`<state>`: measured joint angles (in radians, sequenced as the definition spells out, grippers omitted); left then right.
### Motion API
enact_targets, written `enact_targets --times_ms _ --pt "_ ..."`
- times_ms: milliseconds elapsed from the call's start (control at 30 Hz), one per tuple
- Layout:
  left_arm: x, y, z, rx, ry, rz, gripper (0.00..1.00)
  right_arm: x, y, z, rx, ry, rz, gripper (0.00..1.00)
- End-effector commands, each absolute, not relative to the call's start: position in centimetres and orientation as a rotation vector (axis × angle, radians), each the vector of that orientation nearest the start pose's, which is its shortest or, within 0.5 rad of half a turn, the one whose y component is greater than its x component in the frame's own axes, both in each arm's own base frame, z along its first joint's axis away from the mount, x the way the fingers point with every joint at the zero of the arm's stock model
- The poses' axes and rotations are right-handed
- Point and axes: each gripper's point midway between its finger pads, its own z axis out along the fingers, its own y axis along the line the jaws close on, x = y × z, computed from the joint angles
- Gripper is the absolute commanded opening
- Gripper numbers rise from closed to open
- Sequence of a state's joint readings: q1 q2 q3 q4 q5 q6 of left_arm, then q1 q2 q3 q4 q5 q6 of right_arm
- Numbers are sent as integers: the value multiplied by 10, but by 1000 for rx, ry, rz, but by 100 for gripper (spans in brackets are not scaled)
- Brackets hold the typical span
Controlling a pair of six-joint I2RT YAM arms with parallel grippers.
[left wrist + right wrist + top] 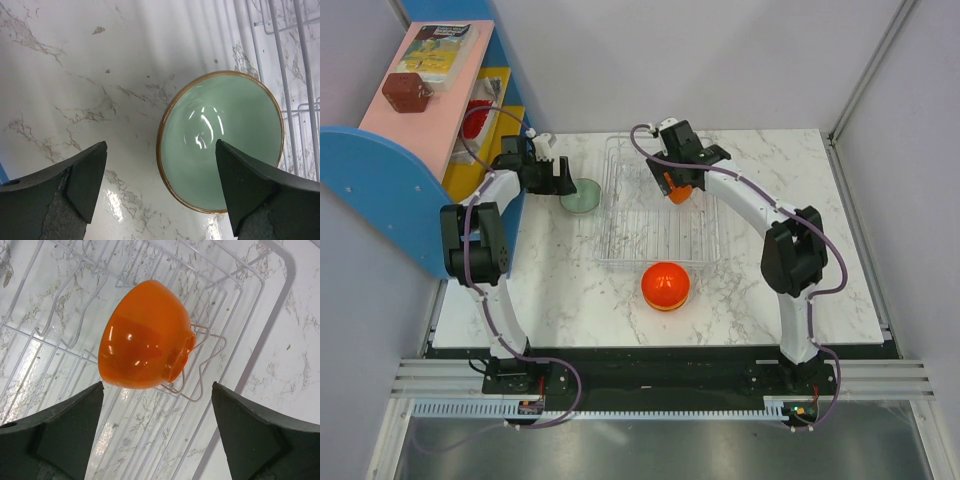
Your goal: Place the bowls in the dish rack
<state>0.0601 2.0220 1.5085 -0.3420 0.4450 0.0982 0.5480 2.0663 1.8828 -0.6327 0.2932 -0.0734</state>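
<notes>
Step in hand, as I read it: one bowl loaded, a second lined up for pickup. The dish rack [660, 215] sits mid-table. The racked orange bowl [145, 340] leans on its side against the wire prongs in the far part of the rack. The right gripper [157, 390] hangs over it, fingers spread wide, touching nothing. The left gripper [160, 147] is likewise spread and empty, poised above the green bowl [220, 140]. That bowl sits upright on the table [770, 160], just beside the rack's left side and apart from the wires. Its left rim falls between the fingers, and the right finger overhangs the bowl's inside. The next move probably calls for a descent, a pinch on that rim wall, then a lift over the rack's low side. The upright orange bowl [665, 285] waits on the table just in front of the rack's near edge. Room: open marble lies left of the green bowl, but the rack wall is close on its right, so rise before crossing. The near half of the rack holds no bowl.
</notes>
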Motion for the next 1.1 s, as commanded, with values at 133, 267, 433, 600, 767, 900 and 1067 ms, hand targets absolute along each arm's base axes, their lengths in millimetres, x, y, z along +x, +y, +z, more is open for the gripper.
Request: enact_targets --times_ms 133,267,433,600,767,900,1067 --pt "524 -39 79 242 2351 -418 93 480 234 221 -552 2157 -63 96" --pt "522 -39 73 246 2365 -419 86 475 236 229 -552 2145 -38 96" --pt "519 -43 63 258 2391 -436 61 472 238 241 -542 2129 -5 96" --pt "518 -51 60 280 2401 -451 36 470 238 243 -539 2128 7 96" --pt "516 -55 59 292 2407 -457 10 468 239 240 -541 2136 15 96" --pt "513 -54 61 287 2416 -452 2 467 241 239 -537 2143 43 96" --pt "508 -47 83 255 2388 -445 2 459 253 239 -545 2155 154 96"
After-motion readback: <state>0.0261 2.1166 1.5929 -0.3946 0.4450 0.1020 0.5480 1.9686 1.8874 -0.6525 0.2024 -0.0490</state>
